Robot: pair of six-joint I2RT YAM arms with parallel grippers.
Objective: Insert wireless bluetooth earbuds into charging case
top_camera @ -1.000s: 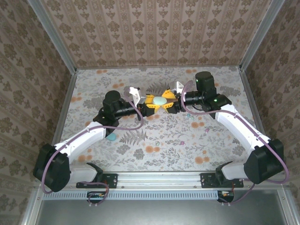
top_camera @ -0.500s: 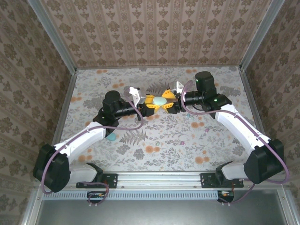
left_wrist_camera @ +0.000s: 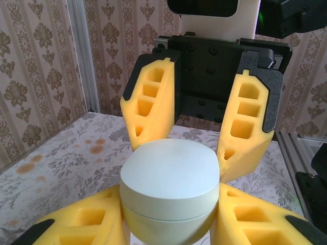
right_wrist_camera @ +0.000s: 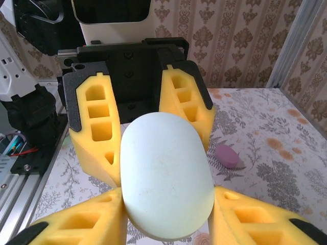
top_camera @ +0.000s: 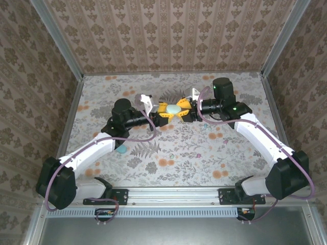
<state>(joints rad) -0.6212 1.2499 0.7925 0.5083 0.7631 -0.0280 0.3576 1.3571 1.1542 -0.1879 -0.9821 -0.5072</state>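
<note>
Both sides of the closed charging case (top_camera: 172,108) are pinched, we see: one by the left gripper (top_camera: 164,112), the other by the right gripper (top_camera: 183,111).

Bright even light, soft faint shadows, overhead sharp, close-ups slightly soft

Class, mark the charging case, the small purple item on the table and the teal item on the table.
charging case (left_wrist_camera: 168,171), left wrist view, centre of its top face
purple item (right_wrist_camera: 228,155), right wrist view, middle of its rounded top
teal item (top_camera: 121,149), top external view, its visible middle
</note>
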